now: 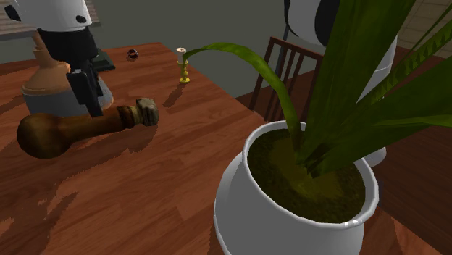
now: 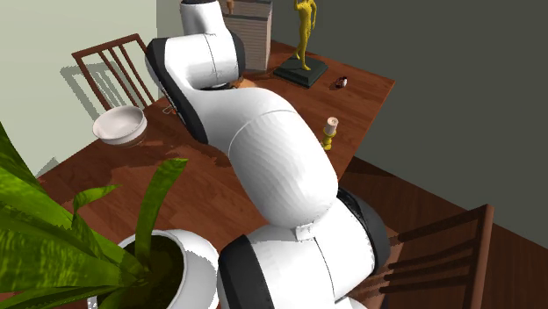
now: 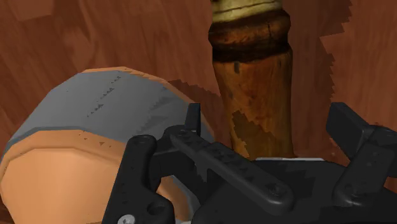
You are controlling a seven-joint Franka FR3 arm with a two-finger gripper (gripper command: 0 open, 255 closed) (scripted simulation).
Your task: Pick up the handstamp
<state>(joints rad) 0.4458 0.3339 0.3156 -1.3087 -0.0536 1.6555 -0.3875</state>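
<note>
— Where's the handstamp?
— Lying on its side on the tabletop, just beside a grey-and-orange vessel, knob toward the shoulder view's left.
— And the hand?
— Released: its 2 fingers straddle the brown handle, a gap showing on each side.

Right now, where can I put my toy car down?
Bare table lies between the handstamp and the white plant pot, and near the candlestick. It's crowded around the tool and the grey-and-orange object.
</note>
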